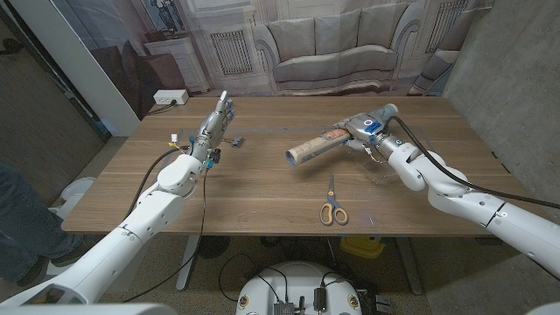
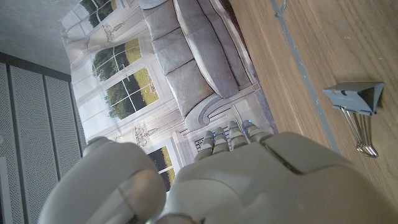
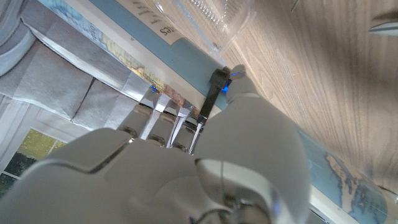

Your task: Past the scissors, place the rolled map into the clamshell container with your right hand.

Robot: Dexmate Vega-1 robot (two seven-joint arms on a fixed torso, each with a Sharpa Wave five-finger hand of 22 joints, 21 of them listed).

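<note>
Rolled map (image 1: pixel 317 145) is already picked up: the right hand (image 1: pixel 361 128) grips it nearer its middle in the upper middle-right of the head view, and the tube slants down to the left with its open end hanging above the table (image 1: pixel 262 197). Judging by this, the pickup is done and the placing is left. The clamshell container (image 1: pixel 382 168), clear and hard to make out, seems to lie just below the right wrist in the head view; the right wrist view shows a clear ribbed plastic edge (image 3: pixel 205 18) right beside the map (image 3: pixel 186 59), so the map looks close to it but not yet inside. The scissors (image 1: pixel 332 208) lie flat in the lower middle, well below the map. The right forearm reaches in from the lower right corner, fingers wrapped round the tube. The left hand (image 1: pixel 216 123) stands raised at upper left, fingers fairly straight and close together, holding nothing, with a binder clip (image 2: pixel 354 99) on the wood near it.
</note>
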